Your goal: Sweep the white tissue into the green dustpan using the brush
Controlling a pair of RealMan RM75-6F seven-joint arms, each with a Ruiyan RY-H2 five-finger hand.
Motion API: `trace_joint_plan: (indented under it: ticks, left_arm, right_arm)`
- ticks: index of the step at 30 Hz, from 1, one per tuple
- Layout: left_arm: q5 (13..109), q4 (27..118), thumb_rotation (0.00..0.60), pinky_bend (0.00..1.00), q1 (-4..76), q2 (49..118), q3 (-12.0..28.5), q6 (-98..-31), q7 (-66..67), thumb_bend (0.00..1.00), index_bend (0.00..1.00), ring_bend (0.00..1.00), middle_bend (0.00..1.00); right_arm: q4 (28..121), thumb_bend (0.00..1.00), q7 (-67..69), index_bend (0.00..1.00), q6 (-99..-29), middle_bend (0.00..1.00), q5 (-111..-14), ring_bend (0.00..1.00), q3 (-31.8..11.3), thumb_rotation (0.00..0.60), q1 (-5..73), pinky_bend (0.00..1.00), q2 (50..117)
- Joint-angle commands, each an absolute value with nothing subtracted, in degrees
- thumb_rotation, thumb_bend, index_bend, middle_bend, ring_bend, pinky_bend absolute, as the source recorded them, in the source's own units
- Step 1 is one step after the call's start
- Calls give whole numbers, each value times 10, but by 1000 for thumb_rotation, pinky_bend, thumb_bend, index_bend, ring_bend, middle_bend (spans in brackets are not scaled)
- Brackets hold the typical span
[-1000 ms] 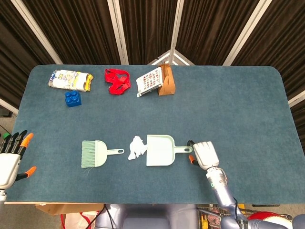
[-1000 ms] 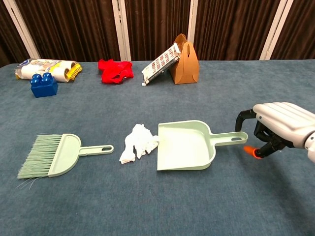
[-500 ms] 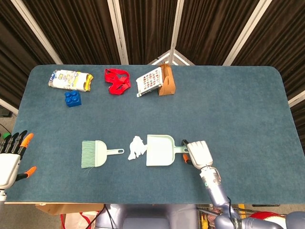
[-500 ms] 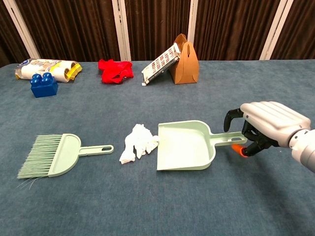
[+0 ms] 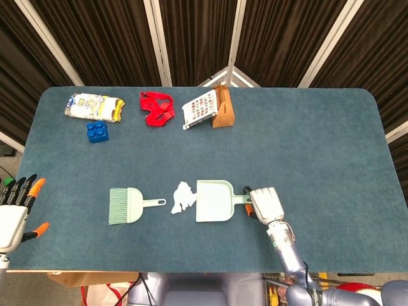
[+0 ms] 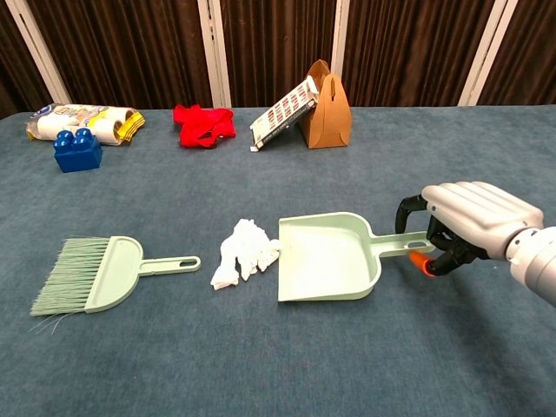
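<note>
Illumination is bright, even and diffuse in both views, arriving from overhead. Shadows are soft and short: a faint one lies beneath the right robot hand point(image 6: 473, 221) in the chest view. The desk point(image 5: 306, 146) surface is matte and shows no glare. Focus is sharp throughout; no motion blur is present. The dark curtains point(image 5: 191, 38) render underexposed. The head view shows mild perspective convergence toward the edges.
</note>
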State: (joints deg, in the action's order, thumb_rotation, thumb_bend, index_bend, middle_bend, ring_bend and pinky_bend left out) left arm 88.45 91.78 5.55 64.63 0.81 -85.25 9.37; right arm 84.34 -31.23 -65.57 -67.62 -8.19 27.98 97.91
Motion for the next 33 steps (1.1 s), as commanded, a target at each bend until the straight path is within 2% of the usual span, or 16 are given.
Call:
trace_joint_plan:
  ticks: [1, 7, 13, 15, 17, 19, 21, 26, 30, 33]
  left_arm:
    - [884, 918, 600, 0, 56, 646, 8, -852, 94, 0, 0, 0, 0]
    - [881, 924, 600, 0, 57, 642, 6, -844, 99, 0, 0, 0, 0]
    - [873, 952, 600, 4, 67, 632, 10, -828, 123, 0, 0, 0, 0]
    - [865, 965, 600, 62, 75, 631, 16, -818, 144, 24, 0, 16, 0]
    - [849, 980, 600, 165, 85, 633, 28, -808, 174, 77, 25, 87, 32]
    - [835, 989, 600, 349, 97, 640, 41, -800, 201, 161, 112, 251, 162]
    - [820, 996, 600, 463, 112, 648, 54, -787, 229, 218, 188, 364, 292]
    - [779, 990, 600, 561, 165, 683, 77, -733, 328, 263, 300, 478, 447]
    - [741, 980, 600, 708, 192, 722, 87, -709, 376, 298, 385, 655, 645]
    - [718, 974, 600, 790, 207, 748, 92, -698, 395, 309, 410, 745, 749]
  right_arm:
    - [850, 435, -316, 427, -657, 956, -676, 922, -83, 600, 283, 940, 982]
    - [851, 496, -318, 719, -660, 956, -677, 922, -84, 600, 286, 939, 983]
    - [846, 497, -314, 753, -657, 956, -677, 921, -86, 600, 291, 940, 978]
    - [844, 497, -313, 753, -656, 956, -677, 922, -88, 600, 293, 939, 976]
    - [844, 498, -315, 753, -656, 956, -675, 922, -89, 600, 295, 939, 974]
    - [844, 499, -319, 753, -655, 956, -672, 921, -91, 600, 296, 939, 972]
    - [848, 500, -323, 753, -658, 956, -672, 921, -89, 600, 295, 939, 970]
    - [843, 501, -336, 753, -659, 956, -667, 922, -91, 600, 301, 940, 973]
    - [831, 501, -344, 753, -659, 956, -658, 922, -95, 600, 305, 940, 980]
    - [828, 502, -346, 753, -661, 956, -657, 922, -96, 600, 306, 940, 978]
